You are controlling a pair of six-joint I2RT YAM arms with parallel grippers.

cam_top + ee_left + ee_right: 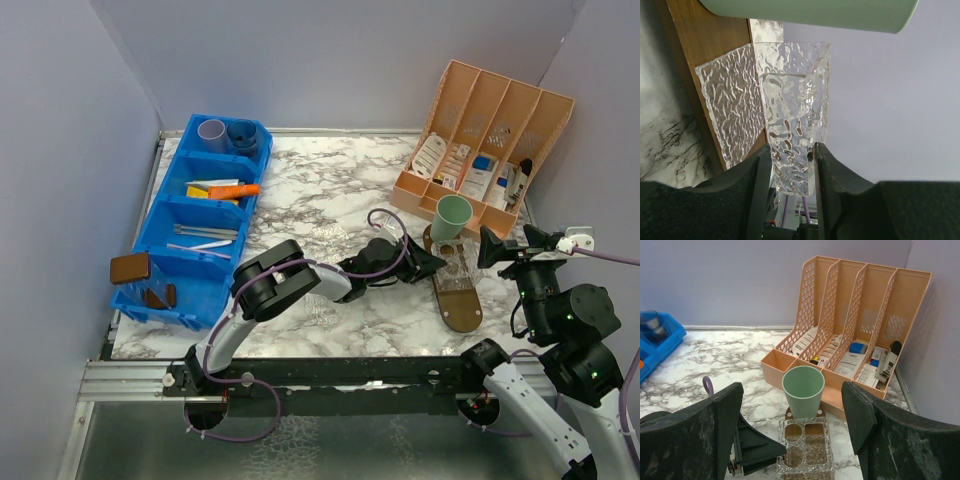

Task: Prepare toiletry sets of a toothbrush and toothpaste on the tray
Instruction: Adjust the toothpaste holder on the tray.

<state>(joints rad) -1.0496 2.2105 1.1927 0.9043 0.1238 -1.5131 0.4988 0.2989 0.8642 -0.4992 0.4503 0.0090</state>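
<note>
A brown oval tray (462, 312) lies right of the table's middle. A mint green cup (451, 217) (803, 390) stands upright on its far end. Just in front of the cup, a clear textured holder (456, 270) (805, 447) with several openings sits on the tray. My left gripper (427, 262) (791, 150) reaches in from the left and is shut on that holder's wall (790, 160). To the right of the tray my right gripper (500, 246) (792, 387) hovers open and empty, facing the cup. Toothbrushes (205, 232) and an orange tube (235, 190) lie in the blue bin.
A blue bin (160, 225) along the left side also holds a lilac cup (211, 130) and a dark cup (242, 132). A brown object (130, 268) rests on the bin's near corner. A peach slotted organiser (485, 140) (855, 330) with small packets stands at the back right.
</note>
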